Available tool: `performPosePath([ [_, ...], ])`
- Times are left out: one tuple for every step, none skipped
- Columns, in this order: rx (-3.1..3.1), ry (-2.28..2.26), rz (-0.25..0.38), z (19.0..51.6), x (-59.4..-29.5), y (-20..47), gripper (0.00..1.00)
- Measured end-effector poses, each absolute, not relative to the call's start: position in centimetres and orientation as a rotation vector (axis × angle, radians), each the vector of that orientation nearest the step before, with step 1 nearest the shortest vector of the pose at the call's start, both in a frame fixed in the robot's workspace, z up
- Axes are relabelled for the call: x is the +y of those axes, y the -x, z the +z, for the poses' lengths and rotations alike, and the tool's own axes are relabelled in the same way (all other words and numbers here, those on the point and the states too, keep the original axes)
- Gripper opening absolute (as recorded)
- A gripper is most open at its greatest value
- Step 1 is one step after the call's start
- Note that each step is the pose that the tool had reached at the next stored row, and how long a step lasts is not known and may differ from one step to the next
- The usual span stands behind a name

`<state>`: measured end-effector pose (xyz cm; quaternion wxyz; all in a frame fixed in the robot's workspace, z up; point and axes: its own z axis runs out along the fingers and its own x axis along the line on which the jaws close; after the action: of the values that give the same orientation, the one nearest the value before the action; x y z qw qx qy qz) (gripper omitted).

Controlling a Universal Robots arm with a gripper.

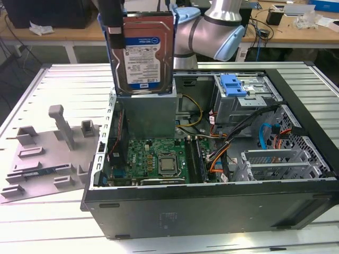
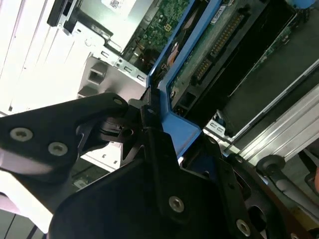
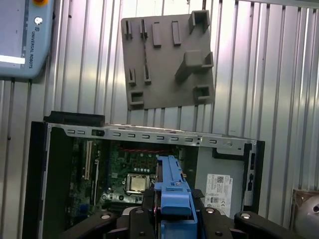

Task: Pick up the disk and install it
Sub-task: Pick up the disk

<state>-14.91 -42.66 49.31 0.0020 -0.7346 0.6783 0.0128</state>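
Observation:
In the exterior view the disk [image 1: 143,53], a copper-red drive with a blue-and-white label in a blue carrier rail, hangs upright above the open computer case [image 1: 212,211], over the grey box at its back. My gripper [image 1: 117,24] is shut on the disk's upper edge, with a black finger along the side at the exterior view's left. In the second wrist view the black fingers [image 2: 149,122] clamp the disk's blue rail [image 2: 174,119]. In the first wrist view the gripper [image 3: 173,211] holds the disk's blue carrier [image 3: 172,191] edge-on above the case's inside.
Inside the case lie a green motherboard [image 1: 153,159], cables and a drive cage with a blue bracket [image 1: 233,84]. The grey power supply box [image 1: 145,114] sits below the disk. A grey fixture plate [image 1: 47,153] lies on the slatted table [image 1: 63,79]. A teach pendant [image 3: 22,40] rests nearby.

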Motion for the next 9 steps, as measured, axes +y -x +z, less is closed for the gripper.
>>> performPosePath([
  [2.129, 2.305, 0.04, 49.3, -42.7, 14.5, 0.37],
  [2.129, 2.305, 0.04, 49.3, -42.8, 13.9, 0.37],
  [2.129, 2.305, 0.04, 49.3, -42.8, 13.6, 0.37],
  [2.129, 2.304, 0.04, 49.3, -42.9, 13.1, 0.37],
  [2.129, 2.304, 0.04, 49.3, -42.9, 12.8, 0.37],
  [2.129, 2.304, 0.04, 49.3, -42.9, 12.4, 0.37],
  [2.129, 2.304, 0.04, 49.3, -43.0, 12.1, 0.37],
  [2.129, 2.304, 0.04, 49.3, -43.0, 11.8, 0.37],
  [2.13, 2.304, 0.04, 49.3, -43.1, 11.0, 0.37],
])
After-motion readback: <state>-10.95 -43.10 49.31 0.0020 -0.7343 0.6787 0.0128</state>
